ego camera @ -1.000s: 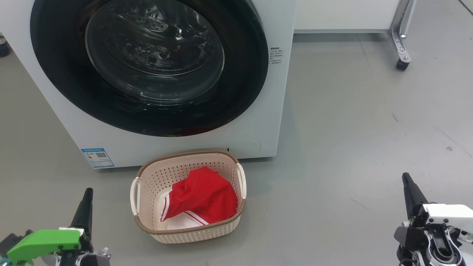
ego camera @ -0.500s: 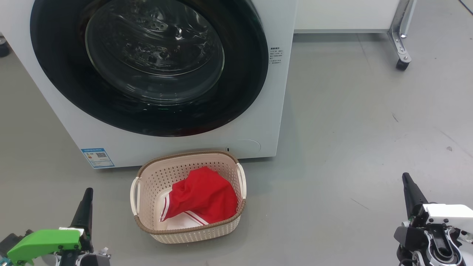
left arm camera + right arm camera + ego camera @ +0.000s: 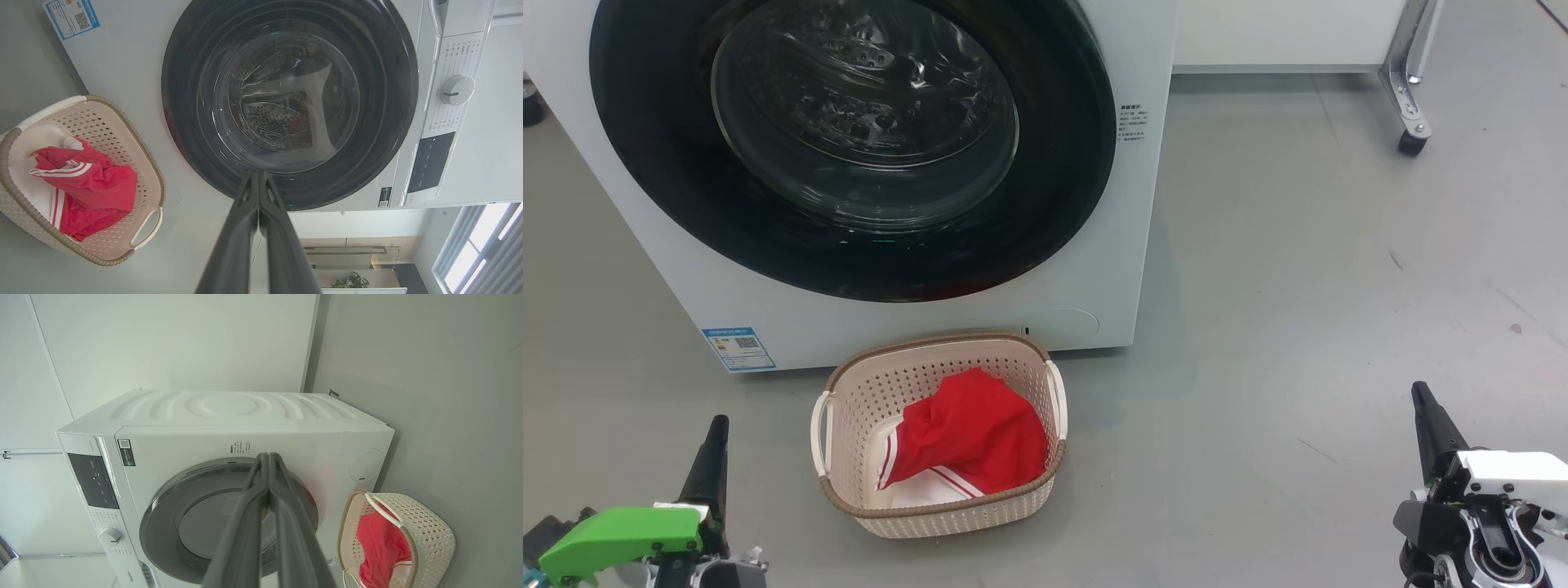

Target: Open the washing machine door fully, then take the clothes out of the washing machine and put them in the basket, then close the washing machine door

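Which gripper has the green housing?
The left gripper, lower left in the head view, wears a green cover; the right gripper has a white body.

The washing machine door is cut off by the head view's top edge. Right of the door, the printed label is too small to read. Below the door, the near wall of the basket hides the lower edge of the clothes

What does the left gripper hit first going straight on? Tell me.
Probably the washing machine door: the shut left gripper points at its black rim, apart from it; depth is unclear.
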{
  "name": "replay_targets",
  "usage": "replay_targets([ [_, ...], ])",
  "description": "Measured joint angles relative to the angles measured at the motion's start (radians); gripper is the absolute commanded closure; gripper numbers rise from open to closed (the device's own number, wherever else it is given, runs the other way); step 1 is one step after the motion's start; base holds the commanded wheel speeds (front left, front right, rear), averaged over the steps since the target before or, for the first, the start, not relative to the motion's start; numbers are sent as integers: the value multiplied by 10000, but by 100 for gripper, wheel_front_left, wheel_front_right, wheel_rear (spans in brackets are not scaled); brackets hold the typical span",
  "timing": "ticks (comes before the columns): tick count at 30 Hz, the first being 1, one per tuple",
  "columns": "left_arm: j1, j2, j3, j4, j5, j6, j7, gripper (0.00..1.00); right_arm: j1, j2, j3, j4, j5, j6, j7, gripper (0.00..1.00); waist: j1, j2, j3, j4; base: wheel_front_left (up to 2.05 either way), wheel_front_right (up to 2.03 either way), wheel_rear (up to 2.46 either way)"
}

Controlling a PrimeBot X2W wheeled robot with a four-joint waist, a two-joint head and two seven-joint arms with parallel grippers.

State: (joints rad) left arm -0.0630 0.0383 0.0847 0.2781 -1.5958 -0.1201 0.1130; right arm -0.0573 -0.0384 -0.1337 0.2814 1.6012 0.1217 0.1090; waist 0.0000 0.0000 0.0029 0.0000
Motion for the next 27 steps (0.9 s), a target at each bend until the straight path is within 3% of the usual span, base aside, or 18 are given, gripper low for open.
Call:
replay_targets([
  [27,0,-2,0,-4,0,0,0,100,0,2,0,-4,0,0,0,100,0,0,0,0,0,0,0],
])
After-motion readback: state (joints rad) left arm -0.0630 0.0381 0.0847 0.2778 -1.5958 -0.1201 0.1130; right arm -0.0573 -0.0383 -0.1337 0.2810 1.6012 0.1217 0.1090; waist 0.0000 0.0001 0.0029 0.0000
